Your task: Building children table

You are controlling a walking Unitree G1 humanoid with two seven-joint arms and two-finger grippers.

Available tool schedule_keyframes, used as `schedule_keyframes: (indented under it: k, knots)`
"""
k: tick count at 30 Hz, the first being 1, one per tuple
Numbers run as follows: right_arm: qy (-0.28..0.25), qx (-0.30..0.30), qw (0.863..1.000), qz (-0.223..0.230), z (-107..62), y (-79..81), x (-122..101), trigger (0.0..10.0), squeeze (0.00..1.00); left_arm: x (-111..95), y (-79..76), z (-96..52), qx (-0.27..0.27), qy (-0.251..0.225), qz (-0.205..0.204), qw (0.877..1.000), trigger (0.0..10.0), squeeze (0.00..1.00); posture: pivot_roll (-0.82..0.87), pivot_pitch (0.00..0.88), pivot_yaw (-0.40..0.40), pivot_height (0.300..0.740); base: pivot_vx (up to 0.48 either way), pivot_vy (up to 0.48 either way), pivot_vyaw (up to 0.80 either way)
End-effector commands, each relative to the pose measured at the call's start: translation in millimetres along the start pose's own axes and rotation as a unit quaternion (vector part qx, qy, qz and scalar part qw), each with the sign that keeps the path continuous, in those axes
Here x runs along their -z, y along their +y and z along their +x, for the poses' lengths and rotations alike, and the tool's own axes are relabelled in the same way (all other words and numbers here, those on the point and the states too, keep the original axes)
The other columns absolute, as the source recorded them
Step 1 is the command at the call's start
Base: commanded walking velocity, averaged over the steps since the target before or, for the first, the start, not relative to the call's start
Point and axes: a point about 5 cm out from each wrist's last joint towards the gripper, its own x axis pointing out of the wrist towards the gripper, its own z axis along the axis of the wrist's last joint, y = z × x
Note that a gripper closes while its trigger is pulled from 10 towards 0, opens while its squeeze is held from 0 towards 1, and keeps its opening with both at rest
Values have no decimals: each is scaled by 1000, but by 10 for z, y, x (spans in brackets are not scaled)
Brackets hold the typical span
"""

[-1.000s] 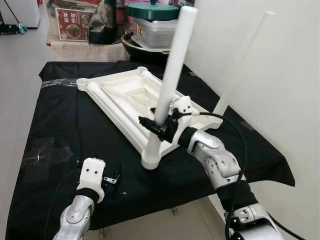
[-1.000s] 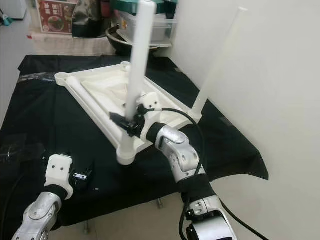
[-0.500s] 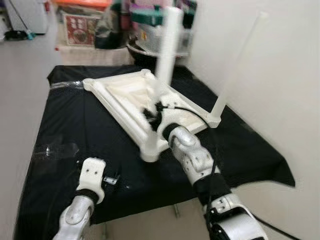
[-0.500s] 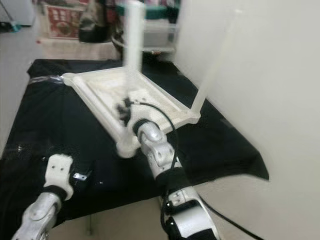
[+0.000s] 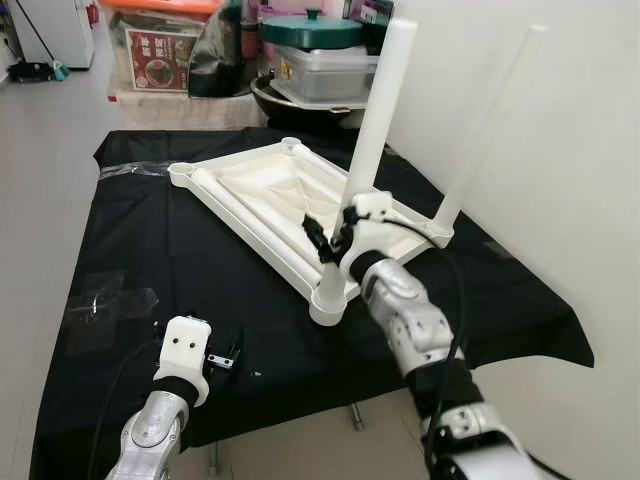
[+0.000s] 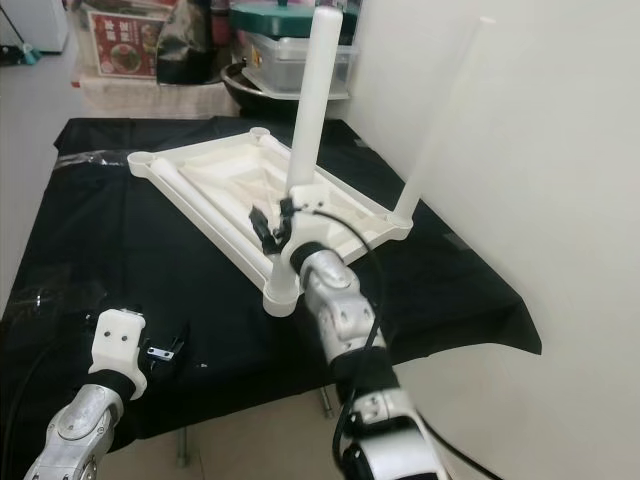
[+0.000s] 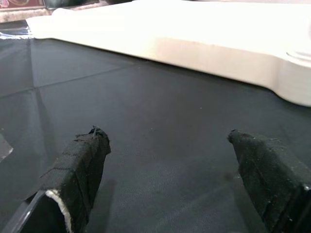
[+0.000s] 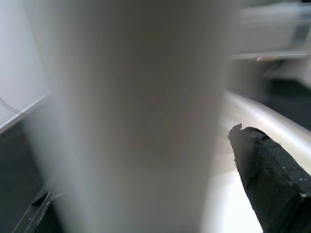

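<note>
White tabletop (image 5: pixel 262 190) lies upside down on black-clothed table (image 5: pixel 150 240); my right pincer (image 5: pixel 330 238) is open around a leg (image 5: pixel 368 150) standing in its near corner. Left wrist: my left pincer (image 7: pixel 170 160) spread above cloth. Right wrist: leg (image 8: pixel 131 111) between fingers (image 8: pixel 272 179).

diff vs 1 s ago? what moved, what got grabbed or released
Mostly the right arm shifted. The right gripper keeps its jaws around the near table leg, low on the shaft; the leg now looks a little closer to upright in its corner socket of the tabletop. Nothing released. The left gripper stays open over the black cloth, and the far leg stays standing.
</note>
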Motion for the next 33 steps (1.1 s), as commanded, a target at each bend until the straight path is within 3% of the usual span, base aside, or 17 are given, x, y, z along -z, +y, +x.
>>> schedule_keyframes:
  k: [1, 6, 8, 10, 12, 13, 14, 15, 17, 18, 22, 25, 28, 29, 30, 32, 33]
  knots:
    - [-9, -34, 999, 14, 8, 59, -18, 10000, 0, 47, -8, -8, 1, 10, 0, 1000, 10000, 0, 163, 0, -151, 740, 0, 0, 0]
    - [-30, -142, 989, 3, -41, 203, -115, 10000, 0, 45, -11, -2, 0, 8, 0, 1000, 10000, 0, 167, 0, -154, 740, 0, 0, 0]
    - [-28, -261, 965, -16, -139, 379, -85, 10000, 0, 42, -13, 2, 1, 7, 0, 1000, 10000, 0, 169, 0, -155, 740, 0, 0, 0]
    - [-28, -261, 965, -16, -139, 379, -85, 10000, 0, 42, -13, 2, 1, 7, 0, 1000, 10000, 0, 169, 0, -155, 740, 0, 0, 0]
    - [-15, -313, 949, -29, -203, 483, 8, 10000, 0, 42, -15, 3, 1, 7, -1, 1000, 10000, 0, 173, 0, -158, 740, 0, 0, 0]
    - [-1, -345, 938, -30, -236, 581, 116, 7255, 0, 40, -17, 1, 1, 6, -1, 1000, 10000, 0, 182, 0, -165, 740, 0, 0, 0]
    - [-1, -345, 938, -30, -236, 581, 116, 7255, 0, 40, -17, 1, 1, 6, -1, 1000, 10000, 0, 182, 0, -165, 740, 0, 0, 0]
    - [7, -358, 933, -24, -244, 653, 195, 2275, 0, 40, -15, -2, 0, 6, -1, 1000, 10000, 0, 184, 0, -166, 740, 0, 0, 0]
    - [7, -358, 933, -24, -244, 653, 195, 2275, 0, 40, -15, -2, 0, 6, -1, 1000, 10000, 0, 184, 0, -166, 740, 0, 0, 0]
    - [14, -365, 931, -13, -240, 702, 251, 0, 0, 40, -13, -5, -2, 6, -1, 1000, 10000, 0, 185, 0, -166, 740, 0, 0, 0]
    - [16, -373, 928, 6, -252, 728, 299, 0, 0, 42, -13, -12, -2, 6, -1, 1000, 10000, 0, 179, 0, -163, 740, 0, 0, 0]
    - [32, -298, 954, 17, -198, 615, 369, 0, 0, 48, -22, -16, 0, 7, -2, 1000, 10000, 0, 173, 0, -161, 740, 0, 0, 0]
    - [71, -109, 991, 10, -79, 342, 505, 0, 0, 54, -33, -15, 2, 8, -3, 1000, 10000, 0, 165, 0, -156, 740, 0, 0, 0]
    - [71, -109, 991, 10, -79, 342, 505, 0, 0, 54, -33, -15, 2, 8, -3, 1000, 10000, 0, 165, 0, -156, 740, 0, 0, 0]
    - [99, 29, 995, 9, -85, 110, 595, 0, 0, 54, -35, -16, 2, 8, -3, 1000, 10000, 0, 167, 0, -156, 740, 0, 0, 0]
    - [127, 199, 972, 0, -196, -181, 700, 0, 0, 53, -37, -19, 2, 9, -3, 1000, 10000, 0, 168, 0, -158, 740, 0, 0, 0]
    - [127, 199, 972, 0, -196, -181, 700, 0, 0, 53, -37, -19, 2, 9, -3, 1000, 10000, 0, 168, 0, -158, 740, 0, 0, 0]
